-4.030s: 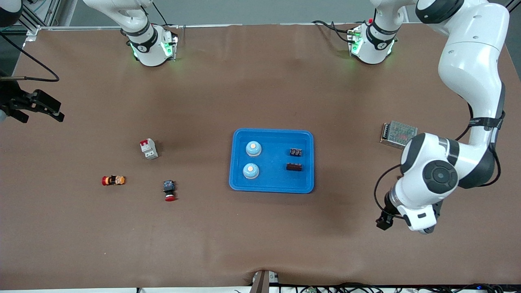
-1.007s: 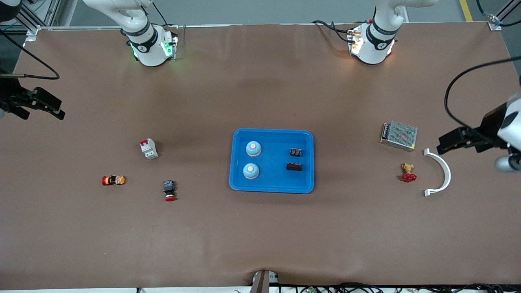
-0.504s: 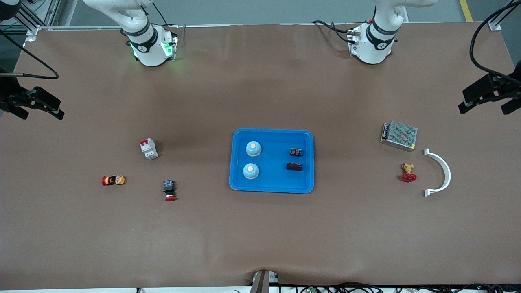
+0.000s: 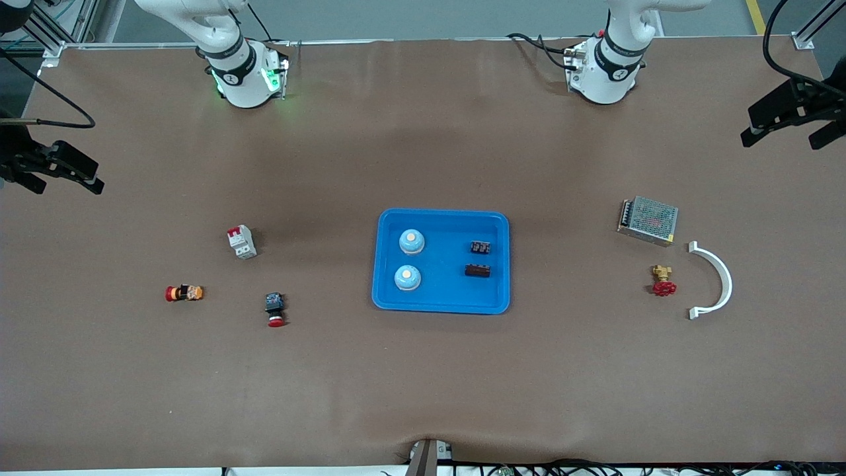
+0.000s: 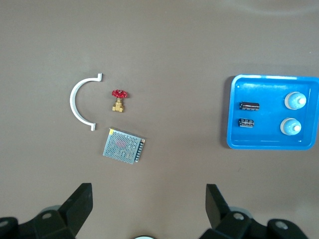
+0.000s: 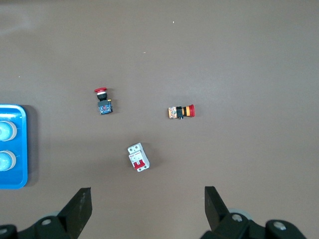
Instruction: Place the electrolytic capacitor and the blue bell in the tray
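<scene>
tray: two bells, two capacitors inside | left claw: wide, empty | right claw: wide, empty

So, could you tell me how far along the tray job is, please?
It looks done: two bells and two capacitors lie in the tray. Nothing is in hand; the left claw and right claw hang open over the table ends. Nothing seems left.
</scene>
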`<state>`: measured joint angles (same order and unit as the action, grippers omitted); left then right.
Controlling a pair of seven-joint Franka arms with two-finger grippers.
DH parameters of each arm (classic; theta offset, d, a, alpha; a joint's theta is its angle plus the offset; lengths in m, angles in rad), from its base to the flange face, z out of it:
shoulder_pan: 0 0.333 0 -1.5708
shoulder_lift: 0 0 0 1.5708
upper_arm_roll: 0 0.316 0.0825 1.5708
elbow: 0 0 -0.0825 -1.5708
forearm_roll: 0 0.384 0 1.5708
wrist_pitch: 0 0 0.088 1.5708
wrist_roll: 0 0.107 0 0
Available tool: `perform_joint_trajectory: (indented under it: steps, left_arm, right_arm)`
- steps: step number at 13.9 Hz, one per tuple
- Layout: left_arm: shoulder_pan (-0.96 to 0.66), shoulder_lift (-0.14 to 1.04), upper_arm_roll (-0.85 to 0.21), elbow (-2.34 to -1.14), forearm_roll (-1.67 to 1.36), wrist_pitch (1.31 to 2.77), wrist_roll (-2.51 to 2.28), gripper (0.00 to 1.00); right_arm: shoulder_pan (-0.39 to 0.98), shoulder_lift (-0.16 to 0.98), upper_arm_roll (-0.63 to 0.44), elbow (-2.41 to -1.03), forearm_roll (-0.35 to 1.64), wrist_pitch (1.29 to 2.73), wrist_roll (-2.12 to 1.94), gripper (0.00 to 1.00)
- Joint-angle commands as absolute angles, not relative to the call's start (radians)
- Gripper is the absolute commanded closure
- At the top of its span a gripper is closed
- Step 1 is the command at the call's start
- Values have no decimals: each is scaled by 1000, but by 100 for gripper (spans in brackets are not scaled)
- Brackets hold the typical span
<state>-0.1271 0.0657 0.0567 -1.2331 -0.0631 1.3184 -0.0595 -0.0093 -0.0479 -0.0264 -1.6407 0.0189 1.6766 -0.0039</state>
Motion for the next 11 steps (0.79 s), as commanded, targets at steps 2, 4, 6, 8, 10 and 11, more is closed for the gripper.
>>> perform_joint_trajectory:
  steps: [2, 4, 6, 8, 10, 11]
  left_arm:
    - [-109, 15, 40, -1301, -61, 1348, -41, 0]
    - [-109, 0, 40, -1351, -63, 1406, -43, 0]
    - [-115, -20, 40, -1403, -63, 1457, -44, 0]
    - [-110, -23, 40, -1417, -63, 1474, -43, 0]
    - [-103, -15, 40, -1422, -66, 1492, -43, 0]
    - [-69, -12, 34, -1419, -71, 1494, -38, 0]
  right_arm:
    - [-15, -52, -20, -1629, 12, 1663, 11, 0]
    - [-17, -52, -20, -1629, 12, 1663, 12, 0]
    - [-17, -52, -20, -1629, 14, 1663, 11, 0]
    - [-17, -54, -20, -1629, 12, 1663, 11, 0]
    - [-15, -54, -20, -1629, 14, 1663, 11, 0]
    - [-17, -52, -20, -1629, 14, 1663, 12, 0]
